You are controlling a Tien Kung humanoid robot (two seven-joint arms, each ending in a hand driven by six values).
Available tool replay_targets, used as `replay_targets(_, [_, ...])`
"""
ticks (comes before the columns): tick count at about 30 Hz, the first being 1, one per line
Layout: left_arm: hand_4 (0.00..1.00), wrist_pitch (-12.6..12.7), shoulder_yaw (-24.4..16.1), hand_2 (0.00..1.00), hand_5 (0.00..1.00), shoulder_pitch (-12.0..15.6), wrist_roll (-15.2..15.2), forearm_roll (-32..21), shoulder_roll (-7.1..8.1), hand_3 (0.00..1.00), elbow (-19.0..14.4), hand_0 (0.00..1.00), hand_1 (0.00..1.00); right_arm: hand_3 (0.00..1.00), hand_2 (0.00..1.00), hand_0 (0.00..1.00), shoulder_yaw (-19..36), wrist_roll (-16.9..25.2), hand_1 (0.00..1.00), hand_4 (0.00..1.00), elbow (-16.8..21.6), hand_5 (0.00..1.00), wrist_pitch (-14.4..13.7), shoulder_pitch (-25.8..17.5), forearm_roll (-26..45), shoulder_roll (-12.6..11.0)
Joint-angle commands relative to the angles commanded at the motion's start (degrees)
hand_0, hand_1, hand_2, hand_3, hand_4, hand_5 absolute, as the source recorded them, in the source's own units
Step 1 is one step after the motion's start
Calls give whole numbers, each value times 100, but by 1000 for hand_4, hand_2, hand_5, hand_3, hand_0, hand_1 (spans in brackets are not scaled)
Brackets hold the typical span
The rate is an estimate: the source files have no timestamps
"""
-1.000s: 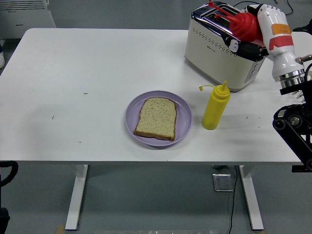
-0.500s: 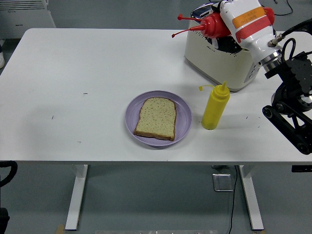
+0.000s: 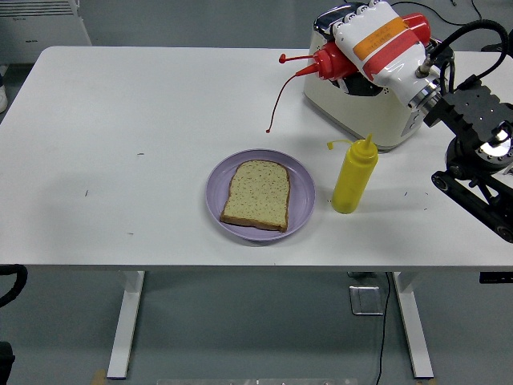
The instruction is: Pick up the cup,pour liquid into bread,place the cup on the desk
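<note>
My right hand (image 3: 370, 42) is shut on a red squeeze bottle (image 3: 330, 61) and holds it tipped on its side above the toaster, nozzle pointing left. A thin red strand hangs from the nozzle down over the table, up and right of the plate. A slice of bread (image 3: 257, 194) lies on a purple plate (image 3: 300, 196) at the table's middle front. The bottle is up and to the right of the bread. My left hand is out of view.
A yellow squeeze bottle (image 3: 353, 175) stands just right of the plate. A cream toaster (image 3: 361, 104) sits at the back right, under my hand. My right arm's black links (image 3: 477, 160) hang over the table's right edge.
My right hand has swung the red bottle left and tipped it from upright toward level. The nozzle now points left and a red strand hangs from it.
</note>
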Motion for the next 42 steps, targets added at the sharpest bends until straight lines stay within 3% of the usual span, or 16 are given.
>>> replay_targets(10, [618, -3, 4, 768, 998, -2, 5, -3, -8, 666, 5, 749, 758, 304, 134, 2, -1159, -23, 2, 762, -4, 207, 59, 380, 0, -2])
replay_targets(21, [619, -1, 3, 768, 998, 11, 2, -7, -2, 666, 3, 750, 758, 309, 142, 2, -434, -163, 2, 742, 38, 197, 87, 384, 0, -91])
replay_targets(30, [618, -11, 29, 768, 998, 17, 5, -8, -12, 666, 6, 749, 758, 311, 143, 2, -1403, -300, 2, 738, -82, 194, 278, 516, 0, 64])
replay_targets(33, [619, -6, 23, 768, 998, 29, 3, -8, -14, 666, 6, 749, 758, 313, 144, 2, -1239, -372, 2, 735, -58, 194, 212, 444, 0, 64])
replay_targets(42, [618, -1, 39, 768, 998, 33, 3, -8, -8, 666, 7, 749, 758, 314, 146, 2, -75, -444, 2, 732, 192, 192, -164, 73, 0, 42])
